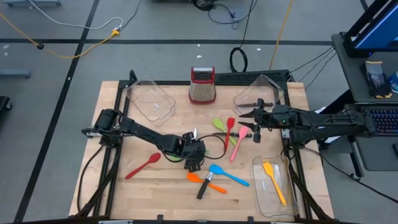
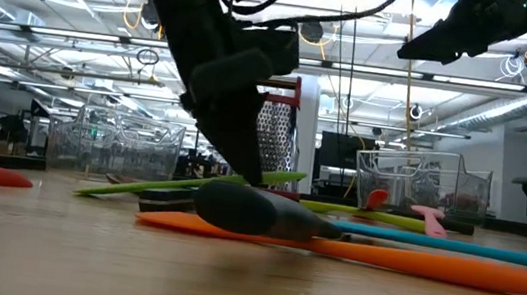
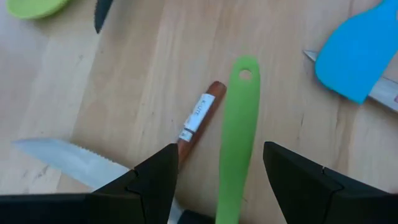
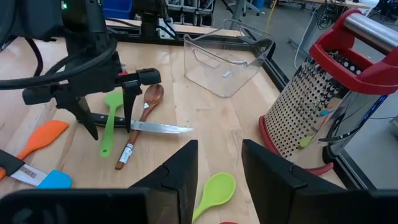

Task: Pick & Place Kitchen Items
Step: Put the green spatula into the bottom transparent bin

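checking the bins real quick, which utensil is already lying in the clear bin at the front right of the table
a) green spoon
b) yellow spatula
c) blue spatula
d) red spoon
b, the high view shows the yellow spatula lying inside the clear bin at front right; the others lie on the table.

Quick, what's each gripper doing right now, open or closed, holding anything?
Left gripper: open, straddling the green spatula, not gripping.
Right gripper: partly open, empty, raised above the table.

A steel box grater (image 1: 202,86) with a red top stands upright at the far edge of the wooden table (image 1: 118,186). Clear plastic bins sit left (image 1: 149,99) and right (image 1: 258,93) of the grater; a third (image 1: 273,205) lies well apart, at the near right corner.
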`<state>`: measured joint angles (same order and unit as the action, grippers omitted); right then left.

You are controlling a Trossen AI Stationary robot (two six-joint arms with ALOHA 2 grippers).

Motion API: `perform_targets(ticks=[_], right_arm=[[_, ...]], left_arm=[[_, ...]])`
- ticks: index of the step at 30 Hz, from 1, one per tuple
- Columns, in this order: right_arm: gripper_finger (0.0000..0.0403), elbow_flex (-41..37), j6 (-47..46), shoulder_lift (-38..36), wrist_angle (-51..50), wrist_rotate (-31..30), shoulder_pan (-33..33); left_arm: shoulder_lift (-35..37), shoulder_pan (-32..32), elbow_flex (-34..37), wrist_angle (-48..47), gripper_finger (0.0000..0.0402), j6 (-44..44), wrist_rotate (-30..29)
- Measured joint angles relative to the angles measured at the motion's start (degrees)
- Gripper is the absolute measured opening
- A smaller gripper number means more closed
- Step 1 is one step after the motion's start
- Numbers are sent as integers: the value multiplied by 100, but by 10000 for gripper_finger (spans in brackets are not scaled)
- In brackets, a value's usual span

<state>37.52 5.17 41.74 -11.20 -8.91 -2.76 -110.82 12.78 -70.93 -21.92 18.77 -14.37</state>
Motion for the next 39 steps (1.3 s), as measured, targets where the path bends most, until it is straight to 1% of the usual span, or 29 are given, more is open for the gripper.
perform_targets(ticks=[4, 8, 11, 13, 15, 22, 23, 26, 29, 31, 33, 35, 39], right_arm=[[116, 0, 0, 0, -2, 0, -2], [116, 0, 0, 0, -20, -18, -2], [116, 0, 0, 2, -20, -20, -2], [116, 0, 1, 0, -20, -22, -2], [116, 0, 0, 2, -20, -22, -2], [116, 0, -1, 1, -20, -24, -2], [116, 0, 0, 2, -20, -24, -2], [116, 0, -2, 2, -17, -24, -4], [116, 0, -2, 0, -17, -24, -4], [116, 0, -2, 2, -15, -24, -3], [116, 0, -4, 0, 5, -26, -4], [116, 0, -6, 2, 13, -26, -4], [116, 0, -8, 2, 61, -25, -4]], left_arm=[[-118, 0, 14, -293, 241, -12, 158], [-158, 4, 5, -276, 241, 52, 195], [-158, 6, 8, -241, 228, 63, 119], [-158, 4, 8, -252, 206, 55, 61], [-158, 4, 8, -220, 175, 47, 59], [-127, 2, 8, -249, 35, 87, 33], [-107, 0, 8, -275, 24, 100, 32], [-57, -7, 5, -313, 26, 125, 27], [84, -7, 5, -552, 36, 127, 24], [252, -7, 5, -812, 34, 180, 20], [472, -7, 5, -1073, 24, 293, -44], [770, -4, 5, -1233, 24, 412, -104], [1485, -11, 5, -1218, 24, 583, -327]])
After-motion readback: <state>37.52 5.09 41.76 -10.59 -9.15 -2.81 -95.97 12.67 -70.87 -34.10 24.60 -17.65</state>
